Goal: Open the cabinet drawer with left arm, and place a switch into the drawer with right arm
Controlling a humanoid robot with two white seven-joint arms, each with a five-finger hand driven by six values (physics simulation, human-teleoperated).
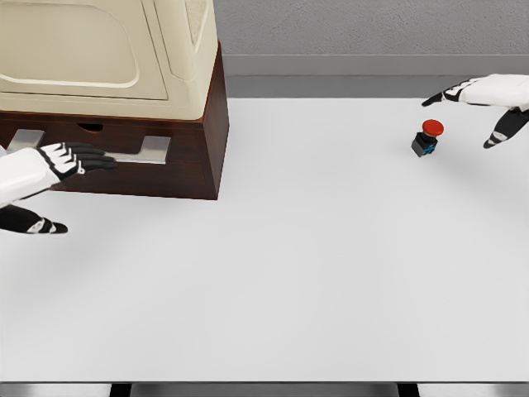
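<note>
Fingers (pixel 89 157) of the left hand (pixel 62 160) stretched out straight and loosely apart, black tips pointing toward 3 o'clock, lying across the front of the dark brown cabinet drawer (pixel 124 157) and reaching onto the silver handle (pixel 136 150). Not curled around the bar; whether the tips press on it or only overlap it cannot be told from this angle. Thumb seen lower, at about 7 o'clock from the palm, apart from the rest and holding nothing. Drawer front flush with the wooden base, so closed. Cream cabinet (pixel 107 50) sitting on top of that base, filling the 10 to 11 o'clock part of the view.

Over at 2 o'clock, right hand (pixel 488 103) spread open above the white table (pixel 273 273), index tip pointing toward 9 o'clock, thumb hanging down toward 6 o'clock, wide gap between them, nothing gripped. Switch (pixel 427 138), a small dark block with a red round button on top, resting on the table at roughly 8 o'clock from that hand, below the index tip and to the 9 o'clock side of the thumb, near both yet clear of both. Tilted a little, red cap toward 1 o'clock. Well apart from the cabinet, which lies far off at its 9 o'clock.
</note>
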